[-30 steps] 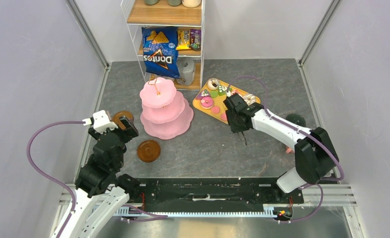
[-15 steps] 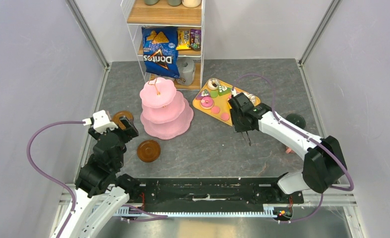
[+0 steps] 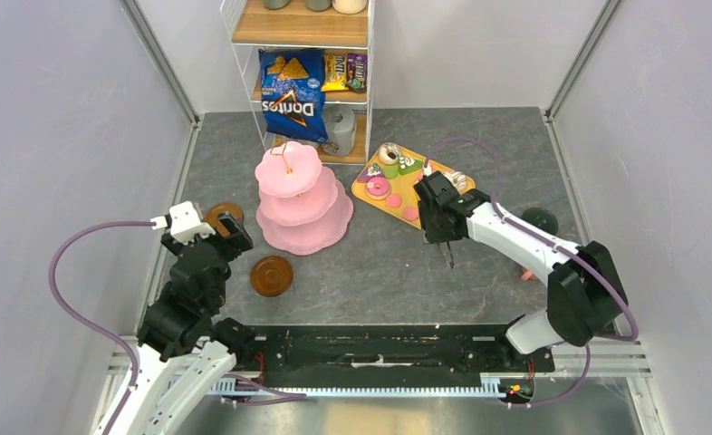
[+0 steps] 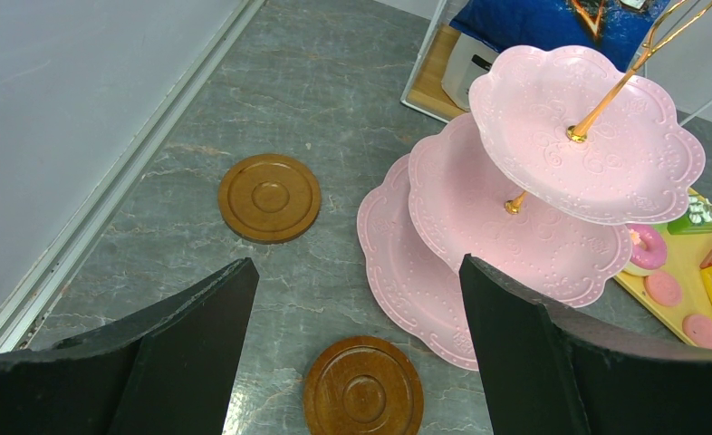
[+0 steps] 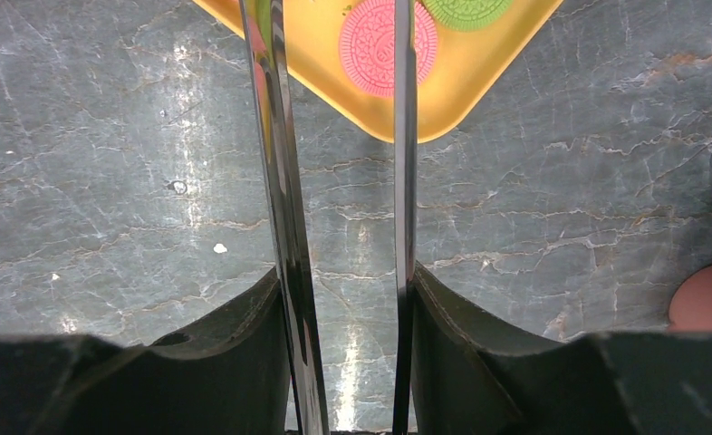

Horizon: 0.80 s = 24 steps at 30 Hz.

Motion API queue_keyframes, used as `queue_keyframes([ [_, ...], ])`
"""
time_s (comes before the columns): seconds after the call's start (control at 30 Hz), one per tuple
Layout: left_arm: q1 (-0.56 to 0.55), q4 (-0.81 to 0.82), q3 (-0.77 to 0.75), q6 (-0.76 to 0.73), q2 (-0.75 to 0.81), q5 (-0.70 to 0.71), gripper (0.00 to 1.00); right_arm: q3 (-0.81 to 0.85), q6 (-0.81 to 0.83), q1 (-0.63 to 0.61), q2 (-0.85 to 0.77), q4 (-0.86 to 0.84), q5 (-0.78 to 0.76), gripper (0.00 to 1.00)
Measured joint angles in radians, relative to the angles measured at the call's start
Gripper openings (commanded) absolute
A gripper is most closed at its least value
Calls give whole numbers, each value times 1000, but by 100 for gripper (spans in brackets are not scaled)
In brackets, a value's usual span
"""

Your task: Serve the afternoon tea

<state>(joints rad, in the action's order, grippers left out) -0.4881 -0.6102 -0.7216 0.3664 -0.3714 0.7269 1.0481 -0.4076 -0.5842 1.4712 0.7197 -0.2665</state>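
The toy sweets point(image 3: 390, 172) sit on the yellow tray point(image 5: 479, 86) near the middle of the counter point(image 3: 380, 272), and nearest your work is the pink macaron point(image 5: 375, 41), with a green macaron point(image 5: 468, 7) just beside it. Expect these pieces to be small, light and hard, with patterned faces. A flat disc like the macaron will probably skate out of polished metal if you pinch it by the faces at an angle, so take it across its rim, square and gently. The metal tongs point(image 5: 284, 199) are clamped between the fingers of your right tool point(image 5: 343, 272), one blade against each finger. The blades stand apart with nothing showing between them, and they run out of the wrist view over the tray's corner, so you cannot tell where their ends sit. Left of the tray stands the pink three-tier stand point(image 4: 552, 181), its plates bare. It looks top-heavy on a thin gold post, so set pieces down without nudging it. Two brown saucers point(image 4: 269, 197) lie near its base, apart from it. Your left tool point(image 4: 354, 265) hangs above them, spread wide and empty.
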Motion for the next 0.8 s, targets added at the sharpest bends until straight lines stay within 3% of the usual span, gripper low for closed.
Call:
queue_keyframes([
  [0.53, 0, 0, 0, 0, 0, 0, 90, -15, -21, 0, 108, -68, -5, 50],
  [0.8, 0, 0, 0, 0, 0, 0, 90, -15, -23, 4, 140, -80, -29, 39],
])
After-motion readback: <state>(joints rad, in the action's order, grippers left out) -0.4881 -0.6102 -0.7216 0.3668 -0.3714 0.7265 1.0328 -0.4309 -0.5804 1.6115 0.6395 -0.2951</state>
